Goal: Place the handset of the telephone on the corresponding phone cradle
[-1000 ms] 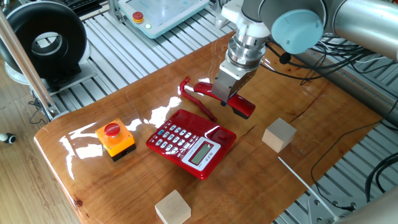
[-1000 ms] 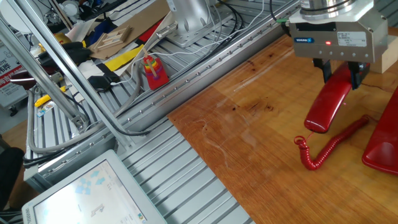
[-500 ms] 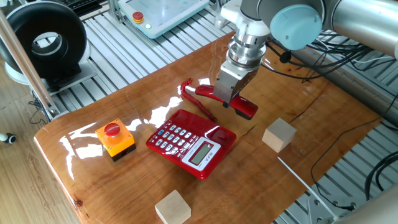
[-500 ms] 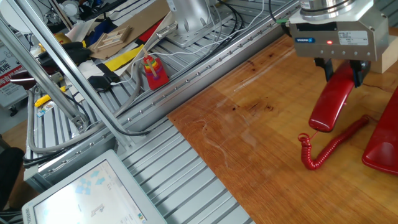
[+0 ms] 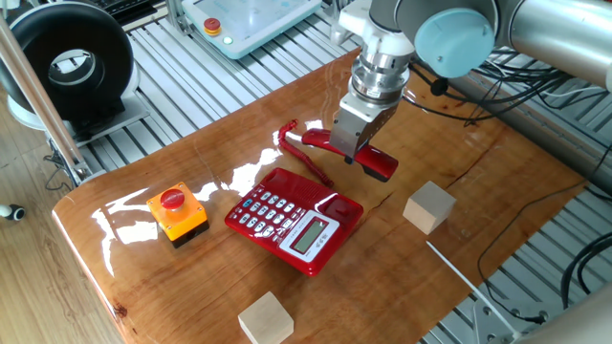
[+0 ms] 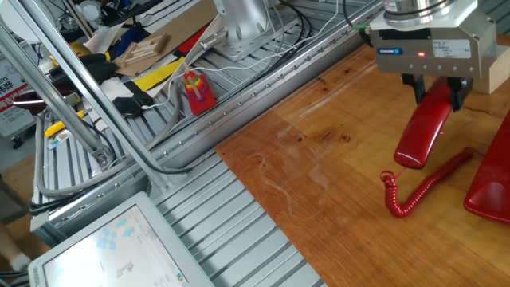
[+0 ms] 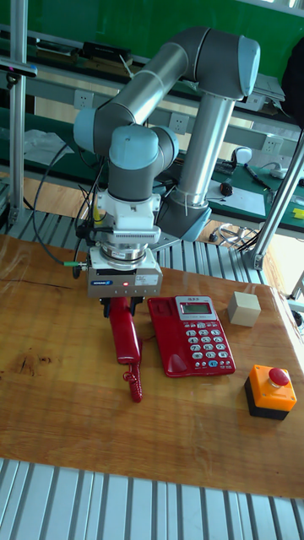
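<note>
Handset [image 6: 421,127] upper end hidden inside end effector [image 6: 434,92]; telephone [image 6: 488,188] cropped.

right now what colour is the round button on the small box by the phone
Red, on an orange box with a black base; it shows best in one fixed view.

Glossy red plastic handset [image 5: 373,162]; polished wooden table [image 5: 191,277].

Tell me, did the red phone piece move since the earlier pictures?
Only a little. The gripper, shut on the handset, carried it slightly sideways above the table, in the one fixed view drifting a bit rightward. The telephone, its coiled cord, the orange button box and both wooden blocks stayed put.
</note>
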